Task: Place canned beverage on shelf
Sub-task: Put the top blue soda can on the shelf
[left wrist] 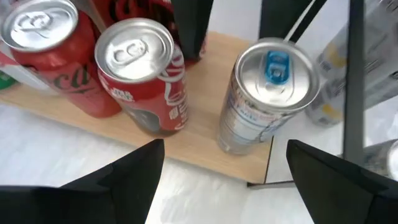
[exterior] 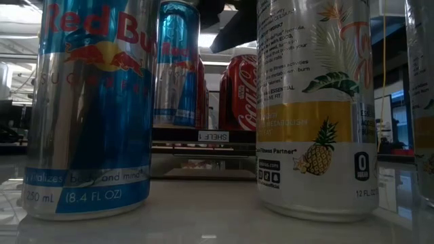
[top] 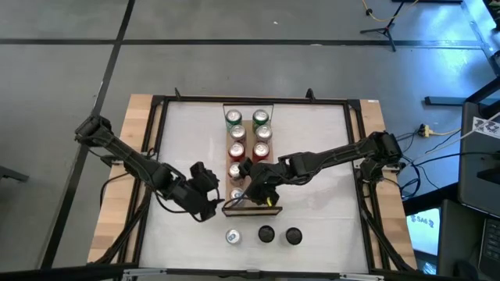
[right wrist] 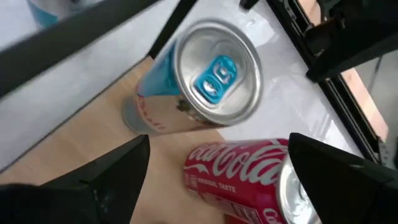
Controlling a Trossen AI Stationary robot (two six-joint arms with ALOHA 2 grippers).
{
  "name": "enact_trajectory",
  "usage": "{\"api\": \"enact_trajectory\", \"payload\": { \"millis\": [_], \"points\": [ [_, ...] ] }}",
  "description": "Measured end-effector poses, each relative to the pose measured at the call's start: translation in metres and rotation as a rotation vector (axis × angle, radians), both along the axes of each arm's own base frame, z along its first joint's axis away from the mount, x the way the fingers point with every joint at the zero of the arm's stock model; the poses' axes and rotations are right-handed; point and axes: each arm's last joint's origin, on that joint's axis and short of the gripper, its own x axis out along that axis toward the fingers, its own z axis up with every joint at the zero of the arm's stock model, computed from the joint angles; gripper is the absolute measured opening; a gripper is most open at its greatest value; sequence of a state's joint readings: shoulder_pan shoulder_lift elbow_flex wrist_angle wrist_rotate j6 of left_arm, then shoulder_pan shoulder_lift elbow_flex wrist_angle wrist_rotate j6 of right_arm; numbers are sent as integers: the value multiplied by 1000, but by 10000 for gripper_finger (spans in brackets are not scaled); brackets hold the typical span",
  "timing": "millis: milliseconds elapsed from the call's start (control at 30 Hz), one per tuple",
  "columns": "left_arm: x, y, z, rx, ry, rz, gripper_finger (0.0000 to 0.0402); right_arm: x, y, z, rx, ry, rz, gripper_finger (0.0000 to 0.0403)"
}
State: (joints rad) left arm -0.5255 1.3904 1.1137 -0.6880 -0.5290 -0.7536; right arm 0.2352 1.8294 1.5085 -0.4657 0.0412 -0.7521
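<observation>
The light-wood shelf (top: 269, 204) lies lengthwise down the middle of the table and carries two rows of green and red cans (top: 262, 133). A slim silver-and-blue can (left wrist: 267, 93) stands upright on its base at the shelf's near end, next to red cola cans (left wrist: 140, 74). It also shows in the right wrist view (right wrist: 208, 74) and the low view (exterior: 178, 64). My left gripper (top: 217, 201) is open and empty just left of the shelf's near end. My right gripper (top: 247, 181) is open above the near end, its fingers wide apart on either side of the slim can and clear of it.
Three cans stand on the white tabletop near its front edge: a silver-blue one (top: 232, 236) and two dark-topped ones (top: 266, 233) (top: 293, 235). In the low view the pineapple-print can (exterior: 315, 108) stands in front. The black table frame (top: 361, 156) borders the work area.
</observation>
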Motion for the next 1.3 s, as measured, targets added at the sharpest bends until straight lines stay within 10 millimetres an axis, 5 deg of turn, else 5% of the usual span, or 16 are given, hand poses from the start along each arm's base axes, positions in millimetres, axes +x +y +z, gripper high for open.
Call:
{"api": "enact_trajectory", "payload": {
  "millis": [467,1300],
  "points": [
    [17,-10,-24,26,44,0,328,3,2,4,122,-33,-56,376],
    [23,0,-21,76,-13,78,328,5,-2,4,34,-73,-157,376]
  ]
}}
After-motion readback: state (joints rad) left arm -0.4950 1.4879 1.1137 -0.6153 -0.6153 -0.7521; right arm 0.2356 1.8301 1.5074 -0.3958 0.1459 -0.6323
